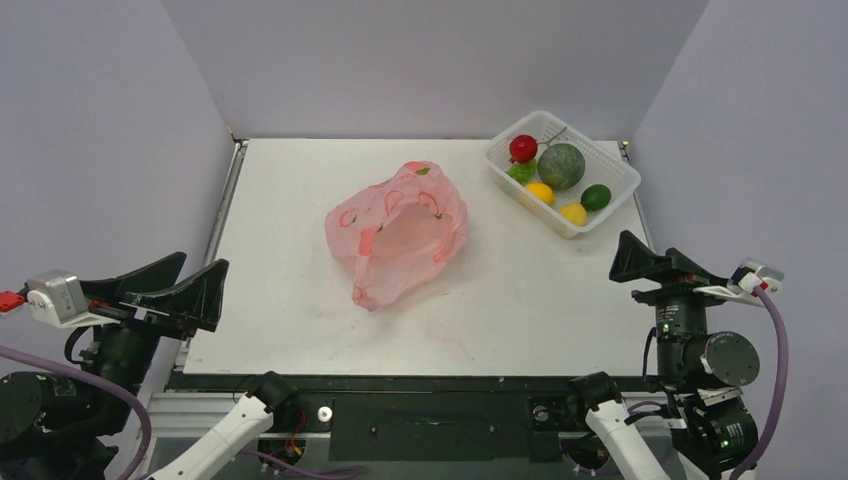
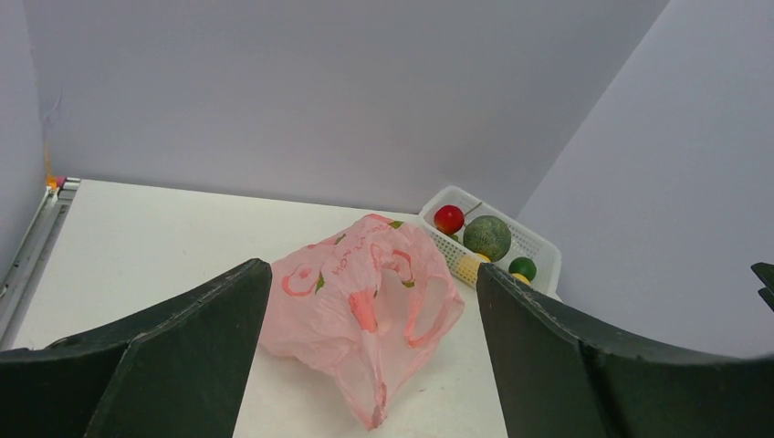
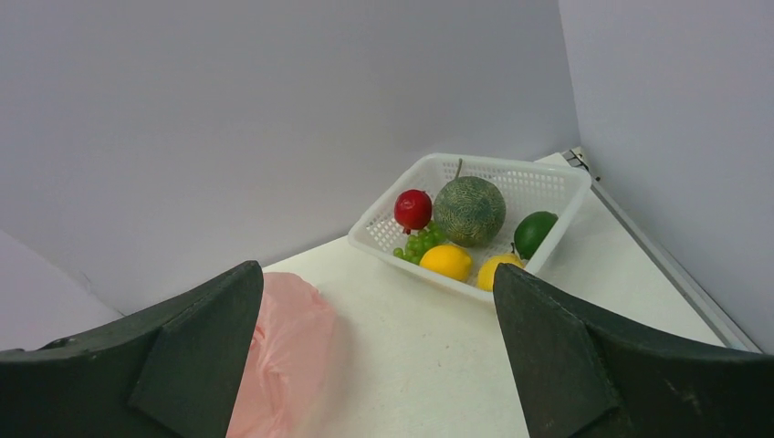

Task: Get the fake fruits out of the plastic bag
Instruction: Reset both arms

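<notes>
The pink plastic bag point(image 1: 400, 235) lies crumpled at mid-table, its mouth and handle loops open upward; I see no fruit inside. It also shows in the left wrist view point(image 2: 356, 292) and the right wrist view point(image 3: 283, 356). The fruits sit in the white basket point(image 1: 606, 152) at the back right: red one point(image 1: 523, 148), melon point(image 1: 561, 166), light-green bunch of grapes, orange-yellow ball point(image 1: 540, 192), lemon point(image 1: 573, 213), dark green oval point(image 1: 596, 197). My left gripper point(image 1: 205, 268) is open and empty at the near left. My right gripper point(image 1: 625, 255) is open and empty at the near right.
The white table point(image 1: 300, 310) has metal rails along its left and right edges. Grey walls close in the back and both sides. The basket point(image 3: 511, 161) stands close to the back right corner.
</notes>
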You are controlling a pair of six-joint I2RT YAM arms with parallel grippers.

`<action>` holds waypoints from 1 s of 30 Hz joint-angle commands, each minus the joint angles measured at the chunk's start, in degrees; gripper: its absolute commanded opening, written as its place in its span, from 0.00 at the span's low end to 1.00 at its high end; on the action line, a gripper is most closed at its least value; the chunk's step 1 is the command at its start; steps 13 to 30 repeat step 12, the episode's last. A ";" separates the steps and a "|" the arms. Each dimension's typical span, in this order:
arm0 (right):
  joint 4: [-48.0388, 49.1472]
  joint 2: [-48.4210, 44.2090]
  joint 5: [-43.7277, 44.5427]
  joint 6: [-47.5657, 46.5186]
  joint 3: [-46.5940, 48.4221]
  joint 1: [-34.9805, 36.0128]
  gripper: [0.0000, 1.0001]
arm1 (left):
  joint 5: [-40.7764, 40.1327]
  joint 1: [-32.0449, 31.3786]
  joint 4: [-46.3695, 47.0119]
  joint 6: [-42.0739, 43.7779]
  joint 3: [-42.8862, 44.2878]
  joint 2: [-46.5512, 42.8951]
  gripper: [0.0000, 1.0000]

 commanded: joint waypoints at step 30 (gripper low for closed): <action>-2.70 -4.95 2.81 -2.28 2.20 0.25 0.93 | -0.40 0.28 4.21 -0.42 -1.90 -0.13 0.82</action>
